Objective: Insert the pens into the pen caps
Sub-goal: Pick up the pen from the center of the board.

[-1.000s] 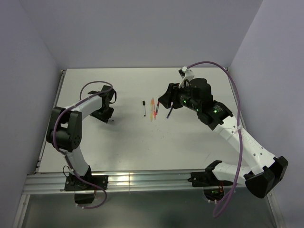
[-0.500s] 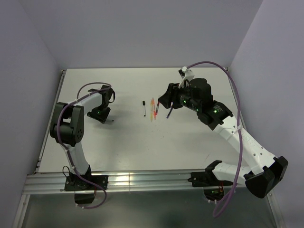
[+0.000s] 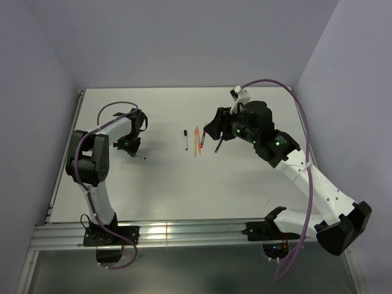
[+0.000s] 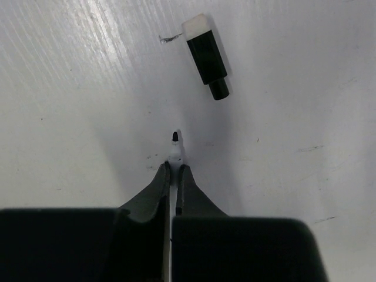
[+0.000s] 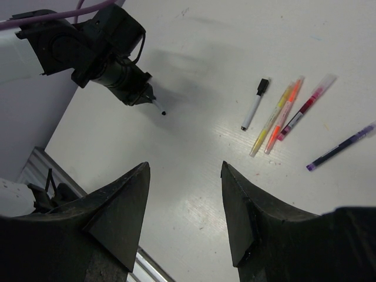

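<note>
1. White pen (image 4: 174,150), black tip bare, pinched in the left gripper (image 4: 173,170) over the table's left side.
2. Black cap (image 4: 207,57), white-ended, lying flat just beyond that tip, apart from it.
3. White-black pen (image 5: 254,104), yellow pen (image 5: 271,120), orange pen (image 5: 286,113), red pen (image 5: 305,107), purple pen (image 5: 341,147): flat, side by side, mid-table.

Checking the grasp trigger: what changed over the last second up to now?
Left gripper closed on the thin white, black-tipped pen, and its arm shifted slightly. Right gripper stayed open and unmoved; the row of pens mid-table stayed put. A black cap lies just ahead of the held pen.
</note>
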You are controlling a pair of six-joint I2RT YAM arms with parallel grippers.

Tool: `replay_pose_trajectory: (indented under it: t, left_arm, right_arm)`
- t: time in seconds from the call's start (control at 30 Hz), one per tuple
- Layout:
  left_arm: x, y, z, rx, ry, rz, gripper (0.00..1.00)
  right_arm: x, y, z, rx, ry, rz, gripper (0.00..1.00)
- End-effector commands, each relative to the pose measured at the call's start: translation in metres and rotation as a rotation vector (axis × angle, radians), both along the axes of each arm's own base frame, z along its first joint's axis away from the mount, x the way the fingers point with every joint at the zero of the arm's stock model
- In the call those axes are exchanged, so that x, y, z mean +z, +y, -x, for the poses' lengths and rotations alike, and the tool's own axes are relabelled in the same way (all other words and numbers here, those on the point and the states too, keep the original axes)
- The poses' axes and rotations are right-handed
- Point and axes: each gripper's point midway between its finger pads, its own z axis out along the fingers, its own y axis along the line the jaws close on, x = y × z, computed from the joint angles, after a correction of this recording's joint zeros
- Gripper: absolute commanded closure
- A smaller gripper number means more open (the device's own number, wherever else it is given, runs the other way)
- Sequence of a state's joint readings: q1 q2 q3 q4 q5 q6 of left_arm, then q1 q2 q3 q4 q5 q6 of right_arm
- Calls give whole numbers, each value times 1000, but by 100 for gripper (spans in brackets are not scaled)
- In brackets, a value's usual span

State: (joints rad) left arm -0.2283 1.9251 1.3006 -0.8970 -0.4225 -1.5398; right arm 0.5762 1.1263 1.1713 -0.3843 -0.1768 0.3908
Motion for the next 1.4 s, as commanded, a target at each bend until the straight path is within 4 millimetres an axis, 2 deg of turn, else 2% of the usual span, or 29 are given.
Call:
replay_pose_trajectory:
  t: [0.0,0.13,0.23,0.3,0.33,0.37,0.43,0.47,0.5,0.53,0.6,0.63,0.73,0.83,0.87,1.1,1.23,1.37]
  left_arm:
    - [-24,-3,-2,-12,12,30,100]
    - [-19,-14,-5,-105,-27,79,100]
    - [10,-29,-19,-225,-132,93,100]
    - [45,-50,-31,-334,-268,124,100]
    - [57,-60,-34,-375,-317,140,100]
    - [81,-76,-32,-433,-389,172,100]
    - [114,-98,-40,-526,-516,205,100]
    - [139,-112,-38,-578,-589,223,100]
    - [152,-122,-36,-628,-625,232,100]
    - [179,-139,-36,-684,-716,252,100]
    - [203,-155,-30,-764,-792,265,100]
    - [225,-170,-25,-811,-883,289,100]
    - [259,-194,-12,-913,-1020,346,100]
    - [272,-210,0,-1001,-1071,376,100]
    - [286,-216,-1,-1026,-1129,383,100]
    - [310,-242,15,-1126,-1223,438,100]
    - [317,-256,26,-1164,-1245,468,100]
    - [316,-267,36,-1189,-1248,493,100]
  right_arm:
    - [10,1,-1,7,-37,0,41]
    - [9,6,2,40,-31,-10,41]
    - [8,13,5,78,-23,-27,41]
    - [6,22,9,129,-5,-44,41]
    - [5,26,11,151,5,-52,41]
    - [2,31,15,190,22,-63,41]
    - [2,37,17,224,27,-78,41]
    - [0,41,19,246,38,-83,41]
    - [1,43,18,255,32,-93,41]
    - [0,45,19,264,34,-101,40]
    - [0,50,17,288,30,-115,39]
    - [-1,52,17,294,29,-118,39]
    - [4,57,13,305,14,-138,36]
    - [8,65,14,346,19,-166,35]
    - [10,67,15,357,21,-175,35]
    - [0,70,2,336,23,-149,35]
    - [-6,65,-9,285,20,-118,36]
    - [-1,60,-15,258,7,-128,37]
